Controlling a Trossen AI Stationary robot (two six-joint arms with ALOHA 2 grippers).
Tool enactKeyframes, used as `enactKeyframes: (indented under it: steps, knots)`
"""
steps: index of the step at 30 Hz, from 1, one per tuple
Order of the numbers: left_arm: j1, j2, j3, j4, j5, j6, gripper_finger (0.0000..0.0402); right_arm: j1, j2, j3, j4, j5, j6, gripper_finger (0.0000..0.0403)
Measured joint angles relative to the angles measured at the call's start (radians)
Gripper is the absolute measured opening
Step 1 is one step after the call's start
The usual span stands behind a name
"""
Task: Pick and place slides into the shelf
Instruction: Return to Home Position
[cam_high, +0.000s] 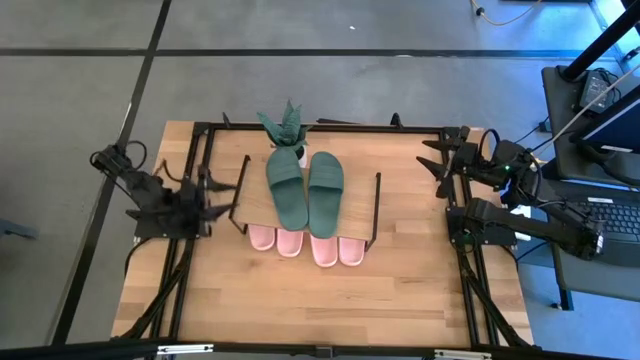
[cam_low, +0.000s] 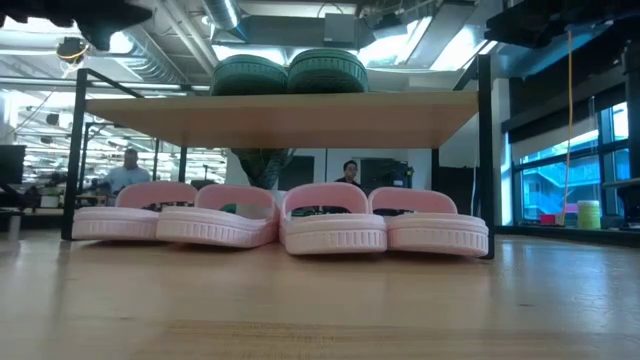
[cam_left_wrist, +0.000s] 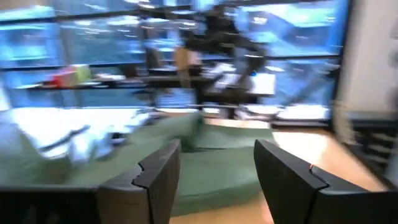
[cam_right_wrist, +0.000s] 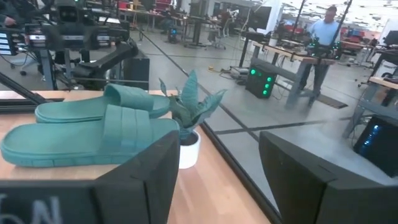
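Note:
Two dark green slides (cam_high: 305, 190) lie side by side with their soles on the shelf's wooden top board (cam_high: 358, 208); the low view shows them (cam_low: 288, 73) above the board (cam_low: 280, 108). Two pairs of pink slides (cam_high: 305, 245) stand in a row on the table under the board (cam_low: 280, 222), their near ends poking out. My left gripper (cam_high: 222, 195) is open to the left of the shelf, its fingers (cam_left_wrist: 217, 180) facing the green slides (cam_left_wrist: 205, 168). My right gripper (cam_high: 440, 165) is open to the right of the shelf (cam_right_wrist: 217, 180), with the green slides (cam_right_wrist: 93, 127) ahead of it.
A small green plant in a white pot (cam_high: 288, 130) stands at the shelf's far end, beside the green slides (cam_right_wrist: 189, 112). Black metal frame rails (cam_high: 200, 230) run along the table's left and right sides. Bare tabletop (cam_high: 300, 300) lies toward the near edge. People stand in the room beyond.

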Motion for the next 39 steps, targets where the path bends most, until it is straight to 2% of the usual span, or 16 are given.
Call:
enactKeyframes:
  steps: [3,6,11,22,27,29,39]
  knots:
    - [0.036,-0.060,0.000,-0.052,-0.078,-0.006,0.0196,0.000,0.000,0.000,0.000,-0.030,0.019,0.0220]
    - [0.070,-0.112,-0.005,-0.122,-0.071,-0.042,0.0196,0.000,0.000,0.000,-0.002,-0.052,0.019,0.0220]
    - [0.124,-0.181,-0.033,-0.148,-0.037,-0.045,0.0196,-0.003,0.000,0.000,-0.003,-0.051,0.018,0.0220]
    - [0.311,-0.181,-0.039,-0.128,-0.060,-0.021,0.0196,-0.008,0.000,0.000,-0.008,-0.050,0.015,0.0220]
    - [0.403,-0.181,-0.082,-0.025,0.140,0.012,0.0196,-0.008,0.000,0.000,-0.009,-0.050,0.011,0.0220]
    - [0.440,-0.181,-0.115,0.023,0.157,0.032,0.0196,-0.008,0.000,0.000,-0.009,-0.050,0.011,0.0220]
    - [0.618,-0.181,-0.138,0.021,0.216,0.031,0.0196,-0.008,0.000,0.000,-0.008,-0.050,-0.001,0.0220]
